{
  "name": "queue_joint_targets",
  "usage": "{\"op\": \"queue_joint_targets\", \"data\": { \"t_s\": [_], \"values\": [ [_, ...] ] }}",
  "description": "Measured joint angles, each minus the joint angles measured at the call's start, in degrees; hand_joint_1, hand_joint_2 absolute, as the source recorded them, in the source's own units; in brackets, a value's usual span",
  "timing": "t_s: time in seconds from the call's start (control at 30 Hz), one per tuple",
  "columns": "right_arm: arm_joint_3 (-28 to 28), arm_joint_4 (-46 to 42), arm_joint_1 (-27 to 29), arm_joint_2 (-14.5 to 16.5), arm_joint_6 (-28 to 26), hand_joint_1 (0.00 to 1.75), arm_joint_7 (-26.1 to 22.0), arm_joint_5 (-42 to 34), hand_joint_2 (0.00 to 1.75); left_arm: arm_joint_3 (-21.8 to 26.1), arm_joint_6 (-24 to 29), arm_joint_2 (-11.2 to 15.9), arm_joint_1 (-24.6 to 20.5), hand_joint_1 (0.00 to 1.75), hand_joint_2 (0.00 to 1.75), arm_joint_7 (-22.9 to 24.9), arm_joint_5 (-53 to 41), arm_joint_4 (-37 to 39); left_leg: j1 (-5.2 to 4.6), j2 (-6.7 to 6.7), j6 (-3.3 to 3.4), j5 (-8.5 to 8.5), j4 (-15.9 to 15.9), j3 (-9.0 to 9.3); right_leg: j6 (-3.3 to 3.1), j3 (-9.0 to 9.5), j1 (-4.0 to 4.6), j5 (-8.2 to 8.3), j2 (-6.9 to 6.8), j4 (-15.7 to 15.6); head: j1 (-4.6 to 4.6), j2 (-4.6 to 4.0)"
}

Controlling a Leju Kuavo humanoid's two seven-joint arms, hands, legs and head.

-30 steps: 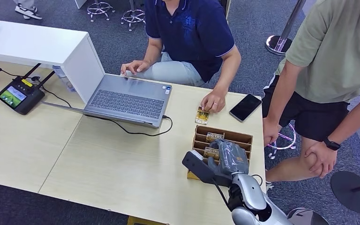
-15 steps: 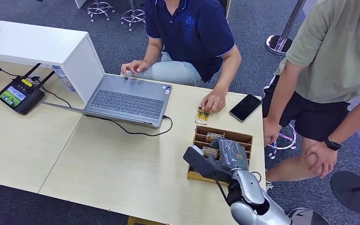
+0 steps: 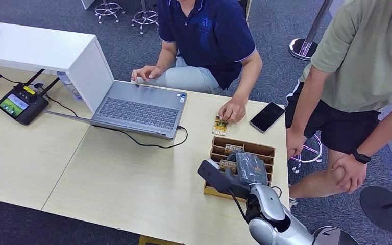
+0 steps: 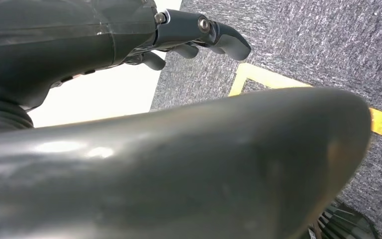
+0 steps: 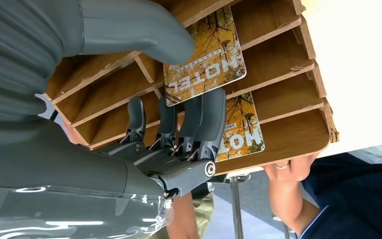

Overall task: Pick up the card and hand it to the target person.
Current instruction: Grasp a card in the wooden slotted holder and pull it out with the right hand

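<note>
A wooden slotted card box [image 3: 265, 149] stands near the table's right edge, with yellow "HOTEL" cards [image 3: 233, 149] in its slots. My right hand [image 3: 247, 171] reaches down into it. In the right wrist view the hand [image 5: 169, 139] is closing around one card [image 5: 206, 55]: the thumb [image 5: 154, 30] is over its front face and the fingers [image 5: 199, 119] are behind it. A second card [image 5: 246, 127] sits in the neighbouring slot of the box [image 5: 288, 64]. My left hand [image 4: 199, 30] hangs over the carpet floor, fingers apart and holding nothing.
A person in a dark blue shirt [image 3: 209, 35] sits across the table, one hand [image 3: 233, 109] by a loose card [image 3: 220, 125]. A person in a green shirt [image 3: 362, 56] sits at the right. A phone [image 3: 267, 116], an open laptop [image 3: 138, 107] and a handheld terminal [image 3: 21, 103] lie on the table.
My right hand has shifted slightly further over the card box. The people and the table's things have stayed still.
</note>
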Motion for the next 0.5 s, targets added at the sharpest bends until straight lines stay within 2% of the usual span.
{"op": "queue_joint_targets", "data": {
  "t_s": [0.13,0.23,0.33,0.47,0.5],
  "values": [
    [0.02,0.37,-0.20,0.16,0.07,1.59,-0.07,-0.28,1.75,0.00,0.00,0.00,0.00,0.00,0.00,0.02,0.00,0.00,0.00,0.00,-0.01,0.01,0.00,0.00,0.00,0.00,0.00,0.00,0.00,0.00,0.00,0.00],
    [0.07,0.61,-0.24,0.21,0.13,1.74,-0.09,-0.40,1.75,0.00,0.01,0.00,0.00,0.00,0.00,0.01,0.00,0.00,0.00,0.00,-0.01,0.02,0.00,-0.01,0.00,0.00,0.00,0.00,0.00,0.00,-0.01,0.00],
    [0.11,0.71,-0.32,0.21,0.27,1.75,-0.10,-0.53,1.75,0.00,0.02,0.00,0.00,0.00,0.00,-0.04,0.00,0.00,0.00,0.00,-0.01,0.02,0.00,0.00,0.00,0.00,0.00,0.00,0.00,0.00,0.00,0.00],
    [0.19,0.86,-0.44,0.21,0.42,1.75,-0.10,-0.62,1.75,0.00,0.03,0.00,0.00,0.00,1.75,-0.37,0.00,0.00,0.00,0.00,-0.01,0.02,0.00,0.00,0.00,0.00,0.00,0.00,0.00,0.00,-0.01,0.00],
    [0.22,0.89,-0.45,0.21,0.42,1.75,-0.10,-0.64,1.75,0.00,0.04,0.00,0.00,0.00,1.75,-0.53,-0.01,0.00,0.00,0.00,-0.01,0.02,0.00,0.00,0.00,0.00,0.00,0.00,0.00,0.00,0.00,0.00]
  ]
}}
